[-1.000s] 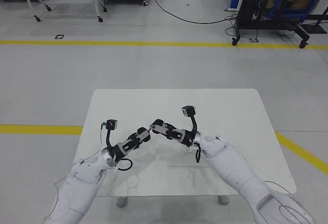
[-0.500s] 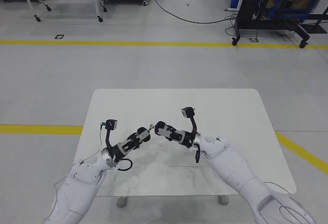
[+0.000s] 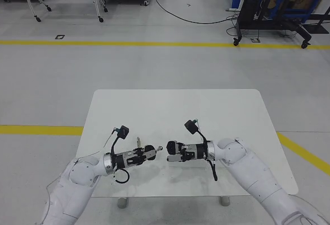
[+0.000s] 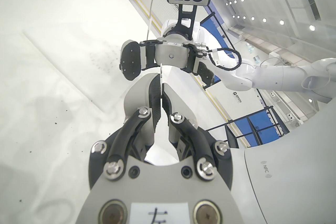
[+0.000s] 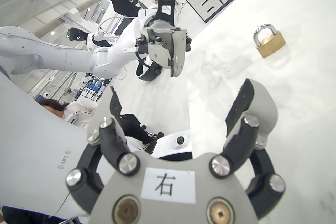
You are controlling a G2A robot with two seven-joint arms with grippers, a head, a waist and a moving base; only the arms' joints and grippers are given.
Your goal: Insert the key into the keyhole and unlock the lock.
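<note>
Drawn apart now — left fingers (image 4: 140, 96) pinch key (image 4: 160, 78), seen edge-on; right fingers (image 5: 260, 101) open.

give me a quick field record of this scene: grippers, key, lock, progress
left gripper: shut on the key, pointing at the right gripper
right gripper: open, holding nothing
padlock: lying on the table, shackle looks closed, apart from both grippers
progress: key not yet in the keyhole

Lock (image 5: 271, 46) looks brass, shackle (image 5: 263, 30) glossy metal, table (image 3: 210, 107) matt.
</note>
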